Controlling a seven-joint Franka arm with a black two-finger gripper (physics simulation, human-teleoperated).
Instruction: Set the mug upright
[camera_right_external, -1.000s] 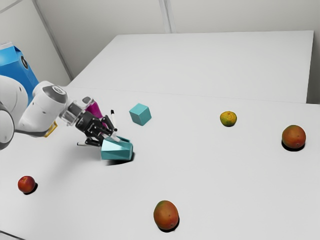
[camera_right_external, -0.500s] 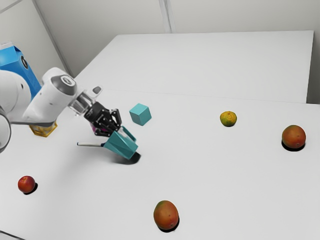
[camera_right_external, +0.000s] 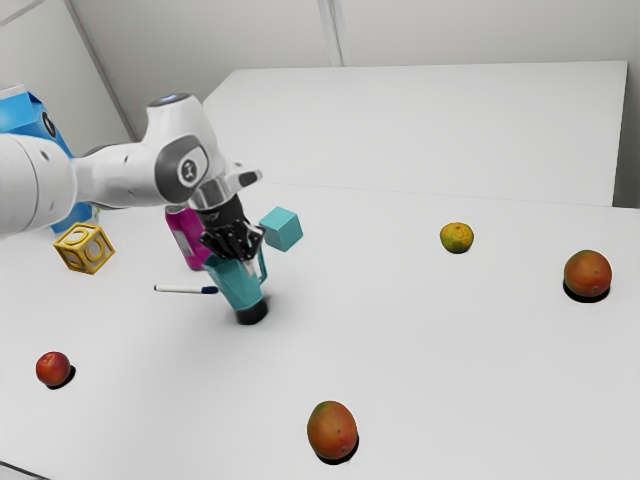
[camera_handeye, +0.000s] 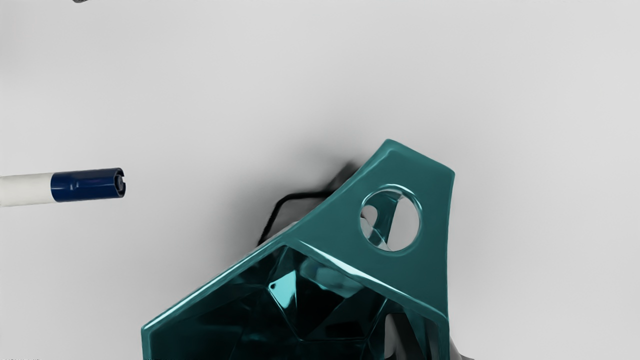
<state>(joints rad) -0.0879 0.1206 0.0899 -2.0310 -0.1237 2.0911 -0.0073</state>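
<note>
Pinching mug (camera_right_external: 238, 284), jaws nearly closed.

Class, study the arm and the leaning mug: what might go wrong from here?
The mug leans, so letting go now could topple it.

The gripper pinches it up near the rim, so it might swivel or slip.

The marker lies close by; a falling mug could knock it away.

The teal mug (camera_handeye: 410, 277) looks glossy, the table (camera_handeye: 200, 90) smooth and matt
</note>
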